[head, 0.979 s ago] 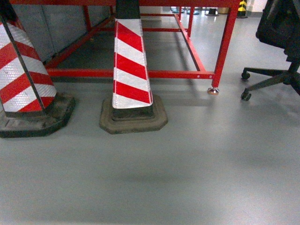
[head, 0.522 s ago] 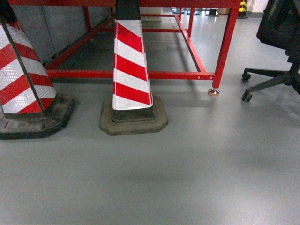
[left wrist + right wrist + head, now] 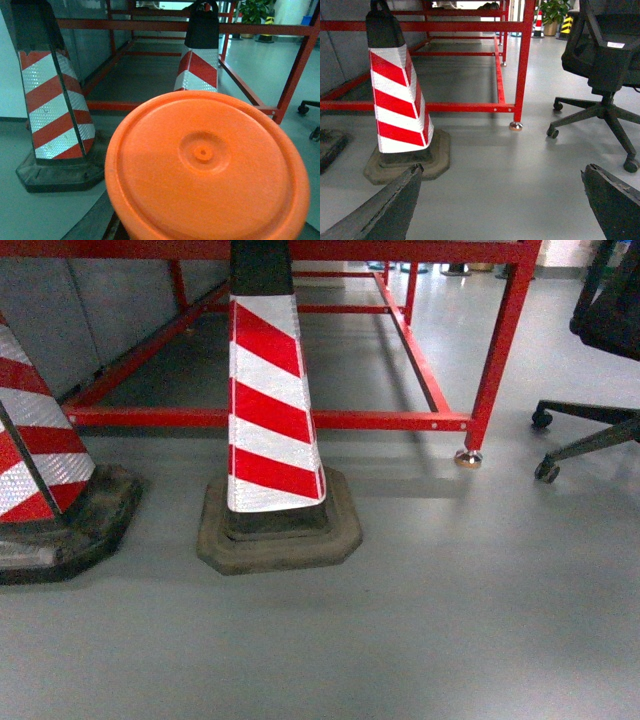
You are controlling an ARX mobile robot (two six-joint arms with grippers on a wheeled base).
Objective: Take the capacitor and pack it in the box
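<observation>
The right gripper (image 3: 502, 200) is hanging spread wide and empty, probably because a traffic cone (image 3: 400, 95) ahead-left and an office chair (image 3: 607, 60) ahead-right are showing, with no box in view.

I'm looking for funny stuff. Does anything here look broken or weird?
Nothing looks broken or spilled. The odd part is that no box shows anywhere, only striped cones, a red frame, an office chair and an orange disc filling the left wrist view.
</observation>
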